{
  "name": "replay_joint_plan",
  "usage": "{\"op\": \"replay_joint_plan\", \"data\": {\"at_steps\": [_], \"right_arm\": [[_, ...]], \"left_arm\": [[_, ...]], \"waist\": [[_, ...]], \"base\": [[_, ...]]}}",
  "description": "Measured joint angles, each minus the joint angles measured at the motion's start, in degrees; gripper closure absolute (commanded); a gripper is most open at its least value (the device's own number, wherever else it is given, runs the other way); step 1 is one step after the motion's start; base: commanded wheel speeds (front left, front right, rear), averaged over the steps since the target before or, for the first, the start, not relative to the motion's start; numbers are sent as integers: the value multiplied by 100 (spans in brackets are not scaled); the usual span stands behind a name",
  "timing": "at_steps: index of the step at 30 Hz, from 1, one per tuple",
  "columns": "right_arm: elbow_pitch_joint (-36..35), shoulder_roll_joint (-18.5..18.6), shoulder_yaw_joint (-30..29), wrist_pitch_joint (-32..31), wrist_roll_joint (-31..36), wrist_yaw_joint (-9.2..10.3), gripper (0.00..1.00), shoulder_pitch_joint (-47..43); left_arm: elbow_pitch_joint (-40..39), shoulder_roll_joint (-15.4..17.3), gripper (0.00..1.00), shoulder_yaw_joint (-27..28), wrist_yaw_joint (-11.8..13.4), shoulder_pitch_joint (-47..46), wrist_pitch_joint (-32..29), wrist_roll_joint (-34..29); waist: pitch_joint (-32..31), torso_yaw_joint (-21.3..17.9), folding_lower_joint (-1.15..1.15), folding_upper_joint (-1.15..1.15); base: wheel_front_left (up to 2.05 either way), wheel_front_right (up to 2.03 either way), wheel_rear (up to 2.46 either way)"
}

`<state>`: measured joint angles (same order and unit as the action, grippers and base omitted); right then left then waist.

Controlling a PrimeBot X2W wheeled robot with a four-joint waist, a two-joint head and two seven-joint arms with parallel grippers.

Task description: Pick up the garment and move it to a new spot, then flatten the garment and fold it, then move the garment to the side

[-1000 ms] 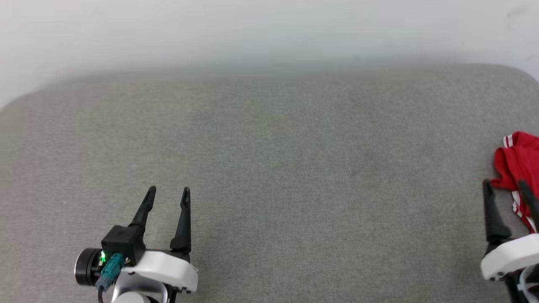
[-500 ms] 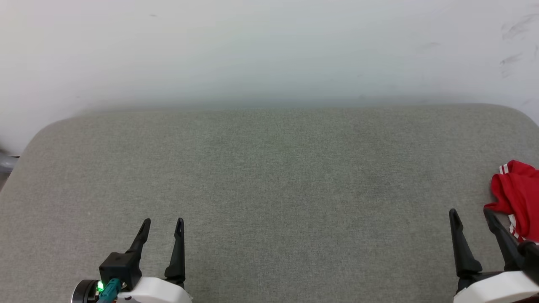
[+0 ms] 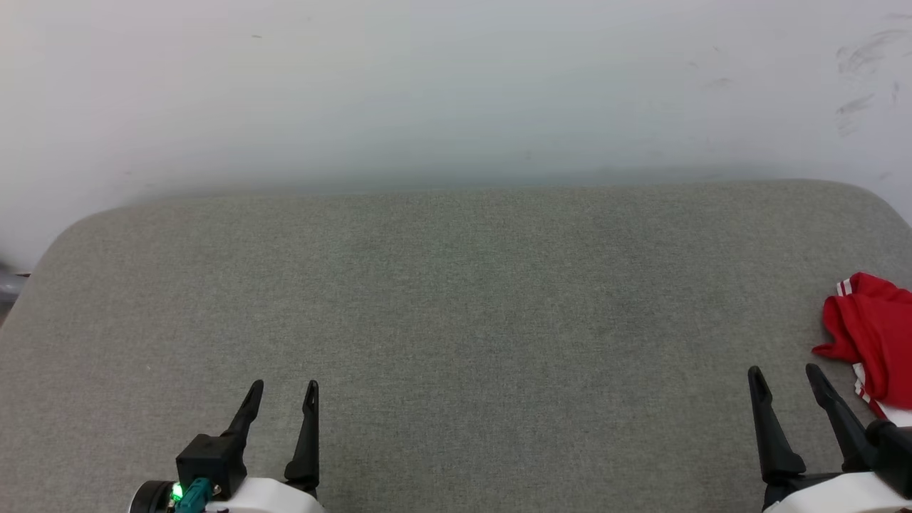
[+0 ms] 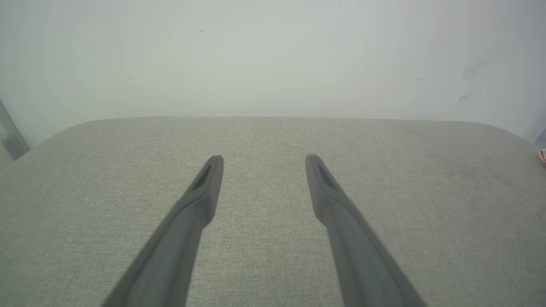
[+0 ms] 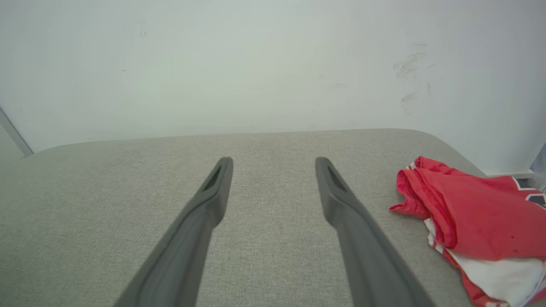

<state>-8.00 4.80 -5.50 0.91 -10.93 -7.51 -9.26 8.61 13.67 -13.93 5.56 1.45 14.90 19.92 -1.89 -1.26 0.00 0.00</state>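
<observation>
The garment (image 3: 873,335), bright red with white parts and red-and-white stripe trim, lies bunched at the right edge of the grey padded surface (image 3: 456,299); the picture's border cuts it off. In the right wrist view the garment (image 5: 473,221) sits crumpled to the right of the fingers. My right gripper (image 3: 785,377) stands open at the lower right, just left of the garment and apart from it. At the lower left my left gripper (image 3: 283,390) is open too, with nothing between its fingers. Both wrist views show spread fingers over bare fabric: left gripper (image 4: 263,158), right gripper (image 5: 273,161).
A pale wall (image 3: 456,85) rises behind the surface, with a few dark scuff marks (image 3: 862,78) at the upper right. The surface has rounded far corners. A grey metal piece (image 4: 10,140) shows past its left edge.
The head camera has tilted, so the whole picture shifted down and more wall shows. The right gripper now stands left of the garment instead of against it. Both grippers stay open.
</observation>
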Motion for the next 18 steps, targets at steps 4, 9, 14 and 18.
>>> {"op": "replay_joint_plan", "data": {"at_steps": [4, 9, 14, 18], "right_arm": [[-15, -1, 20, -1, 16, 0, 0, 0], [-18, -2, 44, -1, 18, 0, 0, 1], [113, -8, 56, 0, 11, 0, 100, -27], [271, -19, 64, -22, -221, 0, 100, -40]], "left_arm": [[16, 2, 0, -8, -1, -1, 0, 4], [37, 2, 0, -14, -1, -2, 0, 9], [175, -25, 100, -57, 0, 58, -18, 48], [280, -96, 100, -38, -32, 136, -90, 268]], "waist": [[3, -1, 0, 0], [4, 2, 0, 0], [17, 5, 0, 0], [21, 8, 1, 0]], "base": [[0, 0, 0], [0, 0, 0], [0, 0, 0], [0, 0, 0]]}}
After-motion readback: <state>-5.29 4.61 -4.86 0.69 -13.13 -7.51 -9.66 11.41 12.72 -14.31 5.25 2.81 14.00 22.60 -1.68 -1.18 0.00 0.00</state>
